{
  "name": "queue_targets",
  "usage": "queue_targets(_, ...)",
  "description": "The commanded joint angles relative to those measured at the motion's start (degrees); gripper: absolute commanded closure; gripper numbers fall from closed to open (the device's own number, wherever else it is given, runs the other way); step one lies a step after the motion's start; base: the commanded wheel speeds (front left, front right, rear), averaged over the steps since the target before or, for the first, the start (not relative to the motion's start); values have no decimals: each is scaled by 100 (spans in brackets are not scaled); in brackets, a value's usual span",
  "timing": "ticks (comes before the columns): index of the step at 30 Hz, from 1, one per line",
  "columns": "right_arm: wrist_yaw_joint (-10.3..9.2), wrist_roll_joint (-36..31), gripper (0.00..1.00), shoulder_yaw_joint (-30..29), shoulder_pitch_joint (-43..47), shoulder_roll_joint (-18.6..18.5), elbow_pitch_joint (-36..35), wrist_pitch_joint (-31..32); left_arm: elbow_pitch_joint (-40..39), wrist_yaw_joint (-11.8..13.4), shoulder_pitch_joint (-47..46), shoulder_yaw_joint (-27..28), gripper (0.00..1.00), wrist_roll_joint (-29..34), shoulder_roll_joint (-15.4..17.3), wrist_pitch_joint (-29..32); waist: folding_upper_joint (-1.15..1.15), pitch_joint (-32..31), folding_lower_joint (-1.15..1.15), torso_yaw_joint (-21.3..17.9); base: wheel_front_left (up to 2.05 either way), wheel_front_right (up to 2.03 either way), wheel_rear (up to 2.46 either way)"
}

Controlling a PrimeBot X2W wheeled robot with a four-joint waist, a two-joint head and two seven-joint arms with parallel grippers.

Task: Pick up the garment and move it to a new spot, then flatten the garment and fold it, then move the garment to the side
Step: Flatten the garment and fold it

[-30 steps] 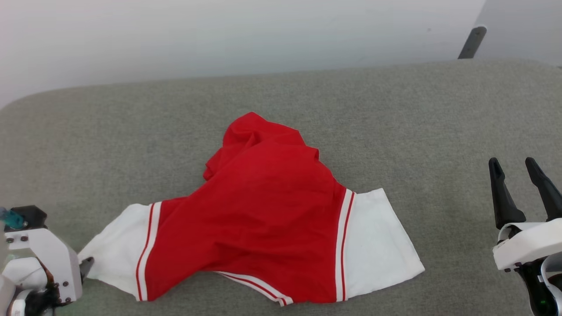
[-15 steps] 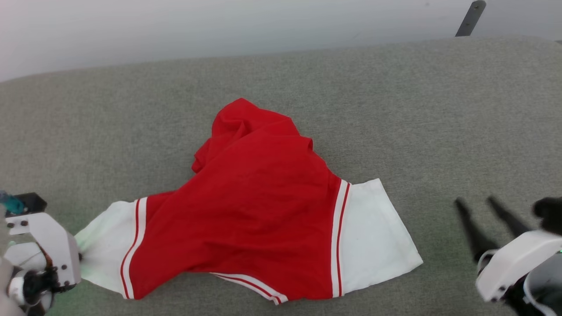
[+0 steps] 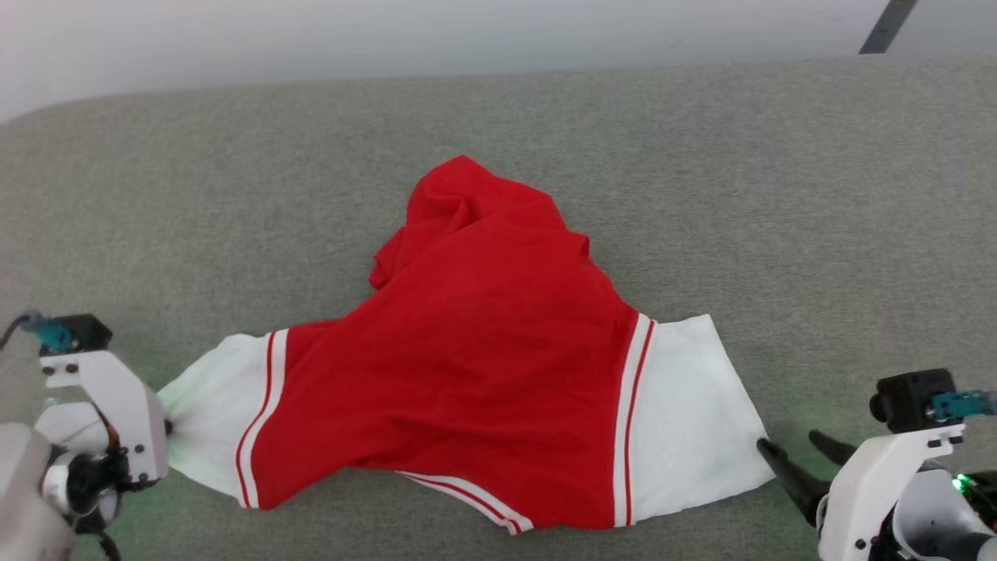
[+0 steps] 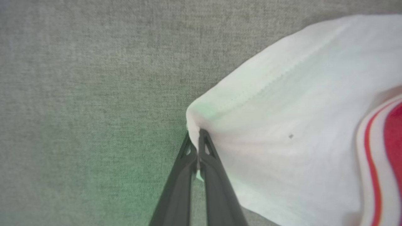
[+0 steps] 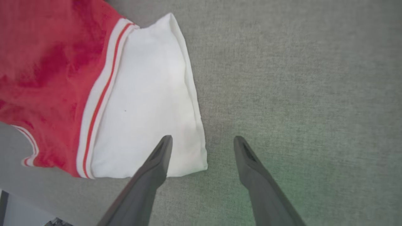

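Presently, head view: the garment point(image 3: 483, 374) lies bunched in the middle of the grey cushion point(image 3: 701, 195), one sleeve spread toward each arm; the left gripper point(image 3: 165, 426) is at the left sleeve point(image 3: 210, 405), the right gripper point(image 3: 787, 440) just beside the right sleeve point(image 3: 693, 421).
Left wrist view: fingers point(image 4: 179, 188) pressed together on a thin pinch of white hem.
Right wrist view: fingers point(image 5: 150, 175) apart, one over the sleeve corner, one over bare cushion; nothing gripped.
Risk, left: so slight a pinch could slip under a pull.
Risk, right: a shallow closure may miss the cloth, so the shirt would lift lopsided.
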Motion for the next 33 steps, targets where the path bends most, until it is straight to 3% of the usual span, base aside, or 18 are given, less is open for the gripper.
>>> queue_targets(1, -2, 21, 0, 26, -88, 41, 105, 68, 75, -23, 22, -125, 100, 50, -256, -40, 0, 54, 0, 70, 0, 0, 0)
queue_targets(7, -3, -151, 0, 369, -375, -106, 692, 156, 101, -69, -144, -179, 100, 78, -387, -102, 0, 128, 0, 175, 0, 0, 0)
queue_targets(8, -3, -181, 51, 392, -431, -105, 829, 153, 111, -75, -160, -184, 100, 82, -401, -111, 0, 136, 0, 181, 0, 0, 0)
queue_targets(9, -3, -181, 51, 392, -431, -105, 829, 153, 111, -75, -160, -184, 100, 82, -401, -111, 0, 136, 0, 181, 0, 0, 0)
queue_targets(11, -4, -316, 100, 505, -552, -184, 1063, 142, 133, -85, -198, -199, 100, 89, -438, -124, 0, 151, 0, 205, 0, 0, 0)
queue_targets(21, -4, -52, 100, 536, -1244, -315, 1426, 76, 89, -138, -387, -180, 100, -8, -394, -12, 0, 41, 0, 213, 0, 0, 0)
queue_targets(27, -4, 111, 100, 520, -1876, -588, 1285, 120, -460, -151, -770, -213, 100, 146, -144, 244, 0, -250, 0, 217, 0, 0, 0)
queue_targets(33, -4, 242, 100, 678, -2755, -781, 1367, 68, -1107, -167, -1366, -353, 100, 366, -115, 517, 0, -663, 0, 251, 0, 0, 0)
